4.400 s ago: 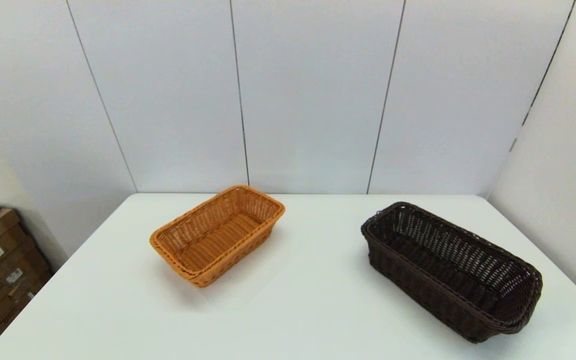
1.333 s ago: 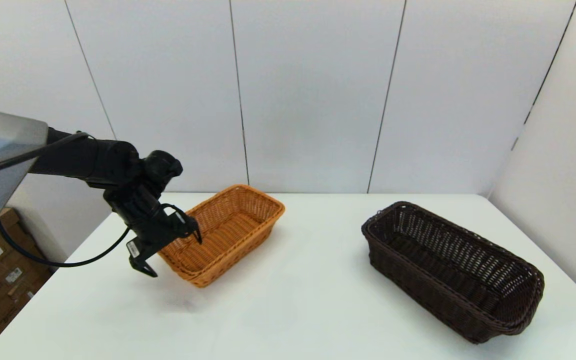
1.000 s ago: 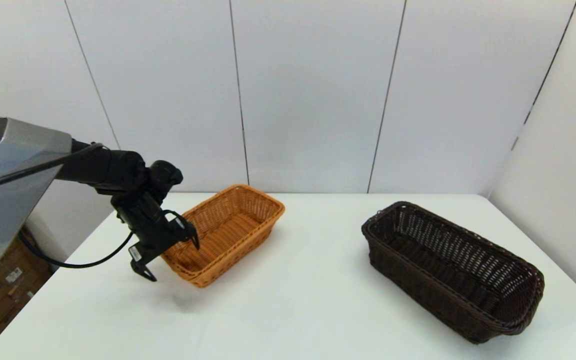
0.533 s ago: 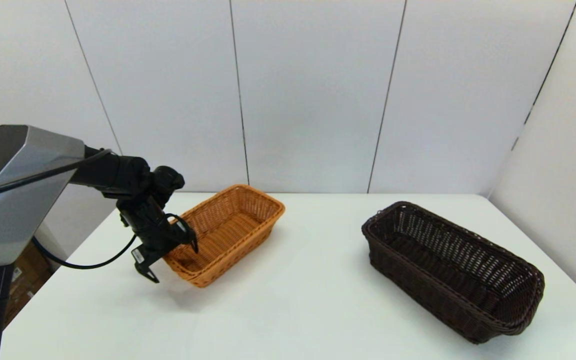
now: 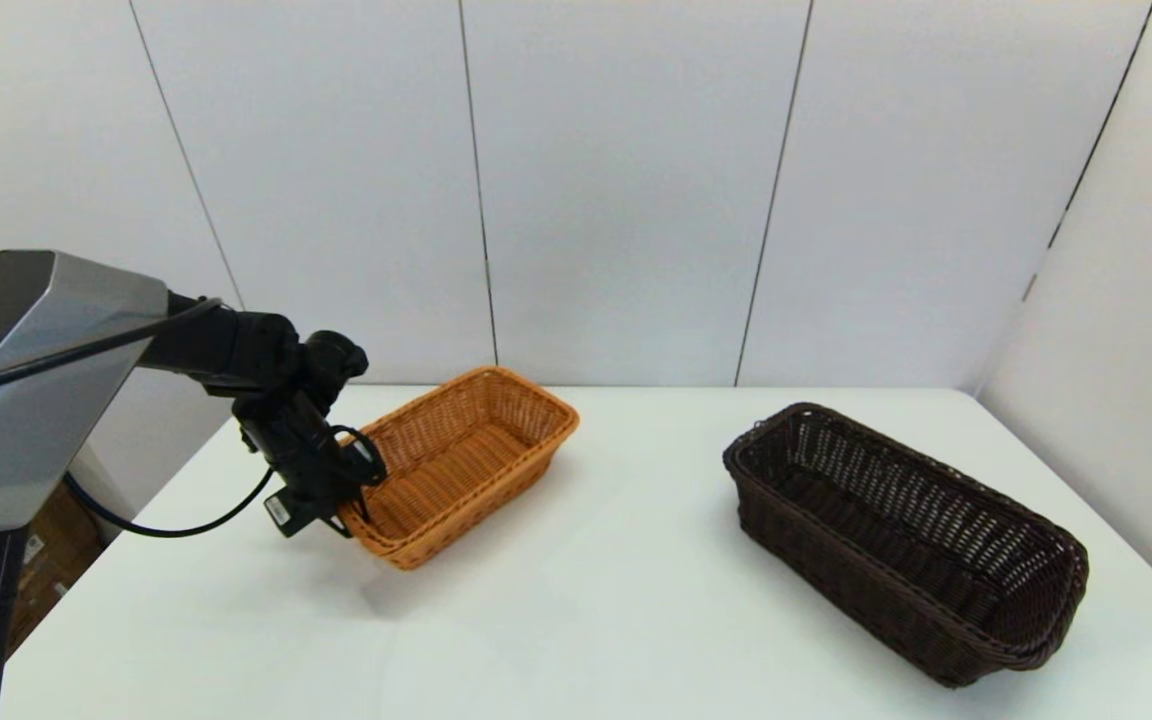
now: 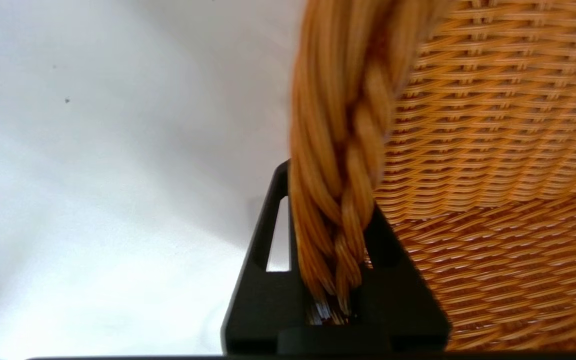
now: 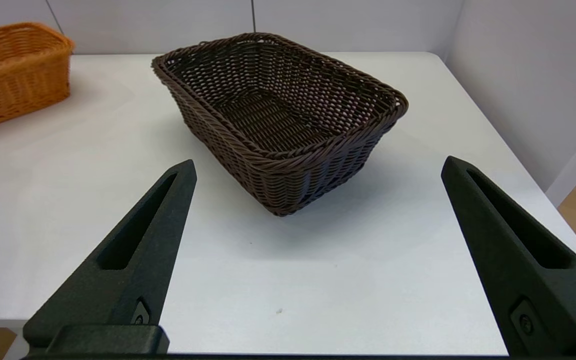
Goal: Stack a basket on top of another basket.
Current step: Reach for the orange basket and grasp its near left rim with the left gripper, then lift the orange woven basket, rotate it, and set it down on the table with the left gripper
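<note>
the left gripper is clamping the orange basket by its rim; the dark basket is sitting well apart, the right gripper gaping wide.

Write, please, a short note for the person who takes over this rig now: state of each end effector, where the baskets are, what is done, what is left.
Left end effector: shut on the braided rim at the near-left end of the orange-tan basket, one finger outside the wall, one inside.
Right end effector: open, empty, held back from the dark brown basket, not in the head view.
Baskets: both on the white table, apart; orange-tan on the left, dark brown on the right.
Done: grasp on the orange-tan basket only.
Left: lift one basket and set it on the other.
</note>
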Tool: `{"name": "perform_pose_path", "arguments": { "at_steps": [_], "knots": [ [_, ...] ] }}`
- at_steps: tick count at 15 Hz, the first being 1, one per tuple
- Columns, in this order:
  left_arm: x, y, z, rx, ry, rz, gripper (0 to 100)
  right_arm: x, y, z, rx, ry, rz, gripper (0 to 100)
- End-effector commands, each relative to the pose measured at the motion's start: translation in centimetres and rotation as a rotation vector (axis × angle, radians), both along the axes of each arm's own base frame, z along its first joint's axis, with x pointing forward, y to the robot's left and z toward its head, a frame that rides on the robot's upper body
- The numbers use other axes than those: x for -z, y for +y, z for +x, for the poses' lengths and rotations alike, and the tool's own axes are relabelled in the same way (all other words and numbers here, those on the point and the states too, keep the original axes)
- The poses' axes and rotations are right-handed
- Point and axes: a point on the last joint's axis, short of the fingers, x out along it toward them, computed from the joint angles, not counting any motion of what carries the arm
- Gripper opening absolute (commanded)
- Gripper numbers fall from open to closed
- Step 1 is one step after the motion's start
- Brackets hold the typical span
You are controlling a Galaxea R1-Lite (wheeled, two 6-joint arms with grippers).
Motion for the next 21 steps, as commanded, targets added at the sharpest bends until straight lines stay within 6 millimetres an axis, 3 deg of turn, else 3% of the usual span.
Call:
{"name": "perform_pose_path", "arguments": {
  "at_steps": [1, 6, 9, 12, 18, 21],
  "knots": [
    [0.0, 0.0, 0.0, -0.003, 0.004, -0.002, 0, 0.0, 0.0, 0.0, 0.000, 0.002, 0.000, 100],
    [-0.6, -0.1, -0.2, 0.063, -0.012, -0.060, 0, 0.0, 0.0, 0.0, 0.000, 0.002, 0.000, 100],
    [-2.2, -0.4, -0.7, 0.231, -0.067, -0.160, 0, 0.0, 0.0, 0.0, 0.000, 0.002, 0.000, 100],
    [-2.5, -1.0, -0.7, 0.380, -0.108, -0.201, 0, 0.0, 0.0, 0.0, 0.000, 0.001, 0.000, 100],
    [-3.9, -5.3, -2.5, 0.659, -0.147, -0.255, 0, 0.0, 0.0, 0.0, 0.000, 0.002, 0.000, 100],
    [-2.7, -7.3, -2.5, 0.739, -0.129, -0.269, 0, 0.0, 0.0, 0.0, 0.000, 0.002, 0.000, 100]
  ]
}}
